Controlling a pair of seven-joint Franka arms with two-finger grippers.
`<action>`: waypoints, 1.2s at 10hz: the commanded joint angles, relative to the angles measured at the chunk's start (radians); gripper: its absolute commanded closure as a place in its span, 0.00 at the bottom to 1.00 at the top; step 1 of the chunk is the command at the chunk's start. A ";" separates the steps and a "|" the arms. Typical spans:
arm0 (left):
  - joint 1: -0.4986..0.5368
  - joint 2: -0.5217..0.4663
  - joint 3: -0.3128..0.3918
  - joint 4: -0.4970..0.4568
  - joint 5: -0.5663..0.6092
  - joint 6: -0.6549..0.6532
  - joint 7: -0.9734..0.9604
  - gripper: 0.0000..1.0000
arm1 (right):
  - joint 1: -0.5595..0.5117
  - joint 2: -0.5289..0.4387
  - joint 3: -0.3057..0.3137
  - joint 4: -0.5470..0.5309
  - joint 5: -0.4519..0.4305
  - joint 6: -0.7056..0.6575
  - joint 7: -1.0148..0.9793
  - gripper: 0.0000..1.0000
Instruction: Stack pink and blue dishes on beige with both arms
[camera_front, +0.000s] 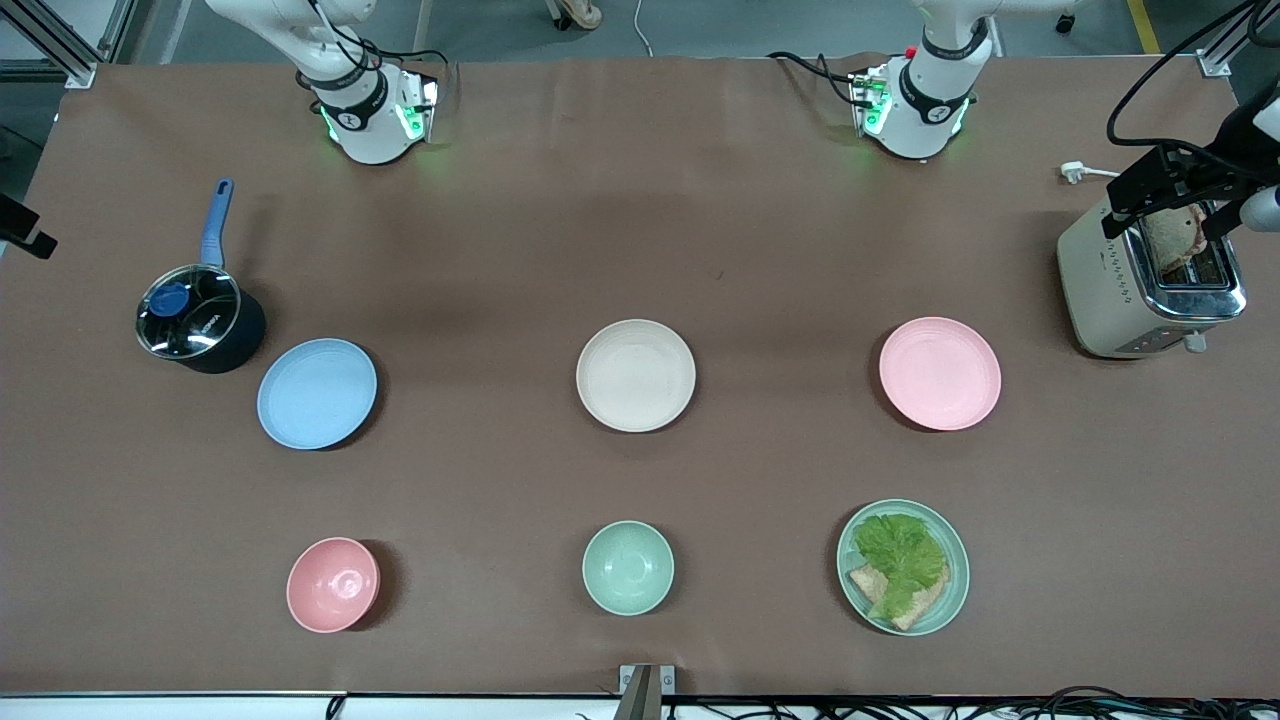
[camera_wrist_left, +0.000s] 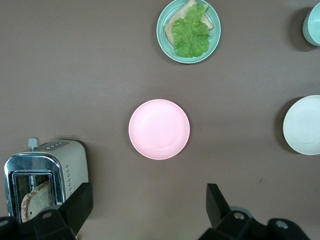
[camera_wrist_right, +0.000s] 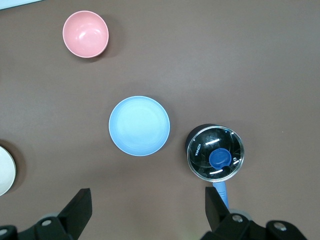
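Three plates of equal size are laid in a row across the middle of the brown worktop (camera_front: 640, 200). The beige plate (camera_front: 636, 375) is set at the centre, the blue plate (camera_front: 317, 393) toward the right arm's end, and the pink plate (camera_front: 940, 373) toward the left arm's end; all three are well apart and nothing is stacked on any of them.

The left gripper (camera_wrist_left: 150, 205) is held high in the air, roughly over the pink plate, with its two fingers (camera_wrist_left: 80, 202) spread wide and nothing between them. The right gripper (camera_wrist_right: 148, 206) is held in the same way over the worktop beside the blue plate, released, with its fingers (camera_wrist_right: 79, 206) wide apart.

A lidded dark saucepan (camera_front: 198, 318) with a blue handle is placed just beside the blue plate, farther from the front camera. A toaster (camera_front: 1150, 285) holding a slice of bread (seen in one slot) is placed at the left arm's end, near the pink plate.

Nearer to the front camera a second row is formed: a small pink bowl (camera_front: 333, 584), a small pale green bowl (camera_front: 628, 567), and a green plate (camera_front: 955, 590) carrying toast topped with a lettuce leaf (camera_front: 898, 552).
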 joint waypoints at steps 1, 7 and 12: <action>-0.001 -0.008 -0.004 -0.037 0.007 -0.006 -0.005 0.00 | -0.003 -0.004 0.001 0.005 0.002 -0.010 -0.006 0.00; 0.007 0.047 0.057 -0.067 -0.070 0.058 0.008 0.06 | -0.012 0.069 -0.007 0.002 0.018 0.000 -0.148 0.00; 0.014 0.175 0.122 -0.308 -0.119 0.339 0.278 0.00 | -0.030 0.266 -0.103 -0.325 0.217 0.471 -0.427 0.00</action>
